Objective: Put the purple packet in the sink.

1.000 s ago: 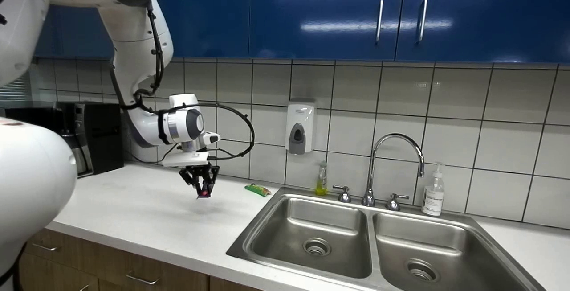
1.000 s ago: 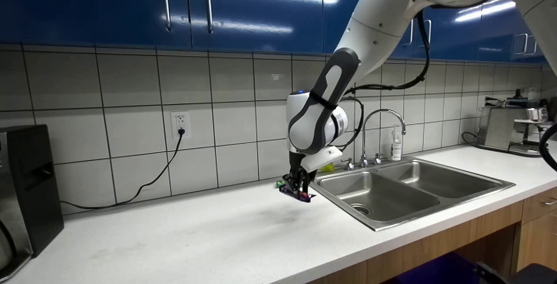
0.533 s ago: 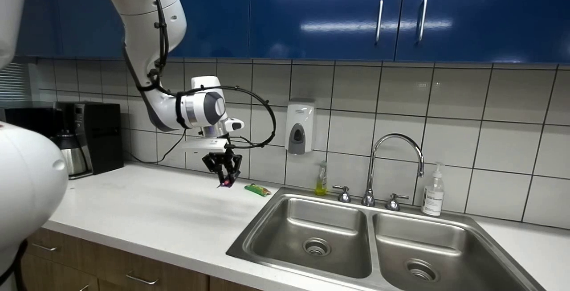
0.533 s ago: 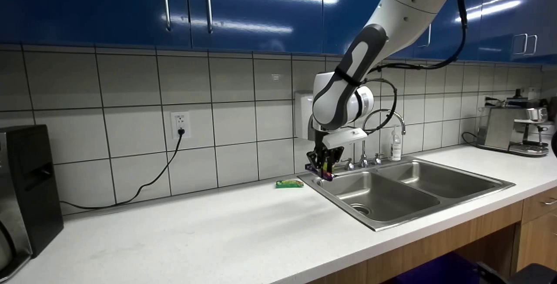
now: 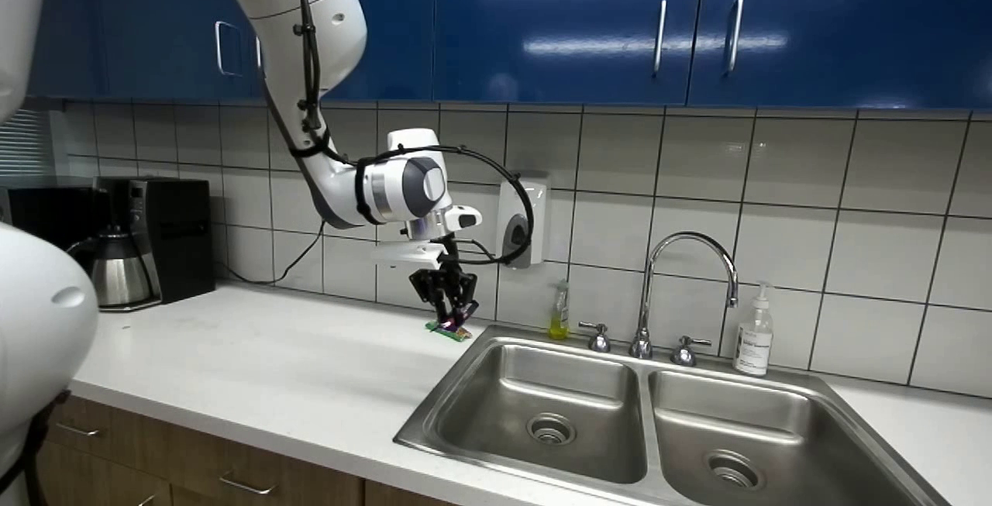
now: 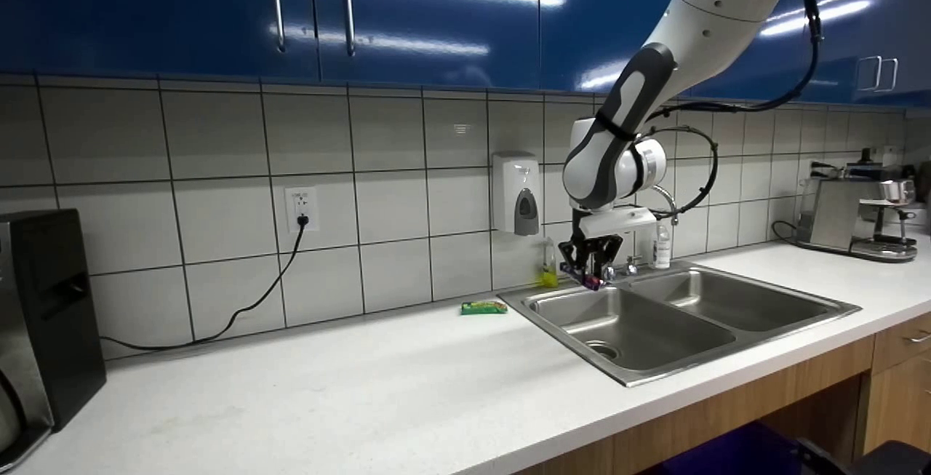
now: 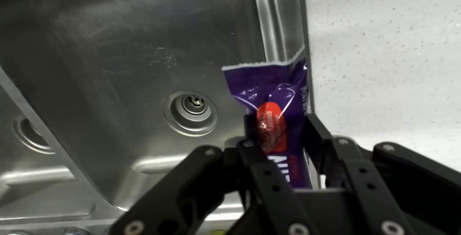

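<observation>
Purple packet (image 7: 279, 120): one, aloft; overlaps the rim of the sink (image 7: 291, 15) in your wrist view.
Gripper (image 7: 281, 129): one, two fingers (image 7: 318, 138) clamped on the packet.
Sink: two basins (image 7: 119, 48), two drains (image 7: 191, 112).
Green packet (image 6: 484, 308): one.

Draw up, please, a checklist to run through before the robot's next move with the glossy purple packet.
Black two-fingered hand shut on the glossy purple packet: ok.
Packet clear of the rim of the double-basin stainless steel sink: not ok, overlapping it in the wrist view.
Curved chrome faucet apart from the hand: ok.
Flat green packet apart from the hand: ok.
Purple packet's exact height above the sink: cannot tell.
</observation>
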Controlling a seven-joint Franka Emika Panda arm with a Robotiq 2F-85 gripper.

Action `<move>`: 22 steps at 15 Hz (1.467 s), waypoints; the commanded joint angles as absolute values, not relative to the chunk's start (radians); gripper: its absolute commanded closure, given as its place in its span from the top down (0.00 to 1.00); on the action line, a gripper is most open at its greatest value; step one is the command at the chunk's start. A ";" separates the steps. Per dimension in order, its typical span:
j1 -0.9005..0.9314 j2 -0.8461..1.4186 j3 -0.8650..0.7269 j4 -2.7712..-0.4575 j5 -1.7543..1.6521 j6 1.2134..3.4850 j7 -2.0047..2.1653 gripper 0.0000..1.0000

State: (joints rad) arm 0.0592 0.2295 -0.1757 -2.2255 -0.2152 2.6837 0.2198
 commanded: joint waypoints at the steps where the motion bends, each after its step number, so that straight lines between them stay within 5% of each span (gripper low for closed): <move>1: 0.011 0.244 -0.189 -2.200 -0.201 2.674 0.264 0.11; 22: -0.054 0.650 -0.261 -1.981 -0.015 2.765 0.321 0.11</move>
